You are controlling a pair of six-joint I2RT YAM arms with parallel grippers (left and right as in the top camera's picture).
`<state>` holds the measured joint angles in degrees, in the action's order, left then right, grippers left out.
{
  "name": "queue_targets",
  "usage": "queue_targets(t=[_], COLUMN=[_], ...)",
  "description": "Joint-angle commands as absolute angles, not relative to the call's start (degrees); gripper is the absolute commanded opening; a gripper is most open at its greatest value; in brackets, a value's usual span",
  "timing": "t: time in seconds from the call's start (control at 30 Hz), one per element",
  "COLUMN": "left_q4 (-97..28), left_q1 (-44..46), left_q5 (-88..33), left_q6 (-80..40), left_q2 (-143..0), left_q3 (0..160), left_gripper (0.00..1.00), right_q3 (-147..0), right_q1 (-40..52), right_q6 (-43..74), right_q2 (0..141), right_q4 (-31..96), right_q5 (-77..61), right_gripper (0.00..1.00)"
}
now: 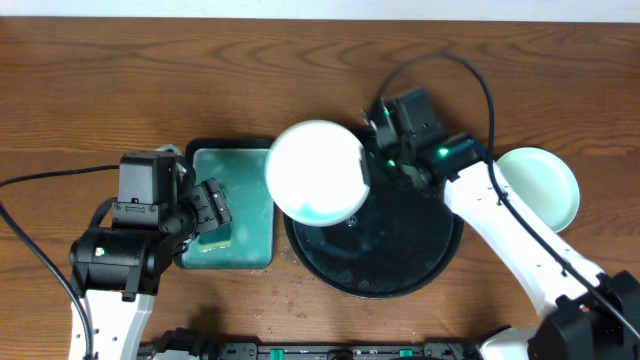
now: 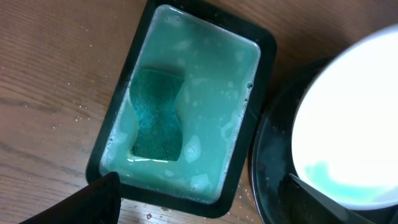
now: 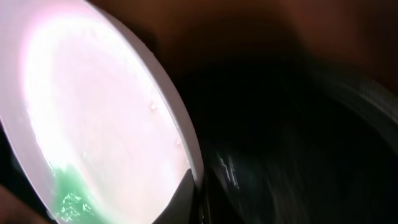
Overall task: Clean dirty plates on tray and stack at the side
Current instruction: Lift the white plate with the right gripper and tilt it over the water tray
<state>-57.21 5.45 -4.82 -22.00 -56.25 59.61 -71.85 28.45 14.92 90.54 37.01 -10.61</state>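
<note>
While our right gripper (image 1: 368, 165) is clamping the white plate (image 1: 315, 170) by the rim nearest it | we are judging it stiff, wet, slippery, breakable | left gripper (image 1: 213, 208) gaping, empty.

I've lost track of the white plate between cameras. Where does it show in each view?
Overhead: the small round white plate is at centre, overlapping the left rim of the large round glossy black tray.
Left wrist: the plate fills the right edge, above the tray.
Right wrist: the plate fills the left half.
Shared landmark: the teal-green smear on the plate's lower part, visible in all three views.
</note>
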Motion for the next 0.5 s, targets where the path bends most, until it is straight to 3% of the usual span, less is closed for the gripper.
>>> queue_targets(t=[0.0, 0.13, 0.3, 0.47], left_q4=[-57.4, -57.4, -57.4, -57.4], left_q1=[5.3, 5.3, 5.3, 5.3], left_q5=[-5.1, -5.1, -5.1, -5.1], left_q6=[-21.2, -21.2, -21.2, -21.2], left_q2=[-56.5, -56.5, -56.5, -56.5], left_q3=[60.9, 60.9, 60.9, 60.9], left_gripper=[0.81, 0.81, 0.81, 0.81], right_q3=[-73.9, -73.9, -73.9, -73.9], right_q1=[34.2, 39.6, 45.9, 48.8], right_q6=[15.4, 14.8, 5.7, 0.9], right_q2=[90.5, 93.3, 98.5, 99.6], right_q4=[31.6, 22.6, 9.9, 3.8], right_q5=[-2.6, 4.8, 13.5, 22.7], right_gripper=[0.01, 0.01, 0.01, 0.01])
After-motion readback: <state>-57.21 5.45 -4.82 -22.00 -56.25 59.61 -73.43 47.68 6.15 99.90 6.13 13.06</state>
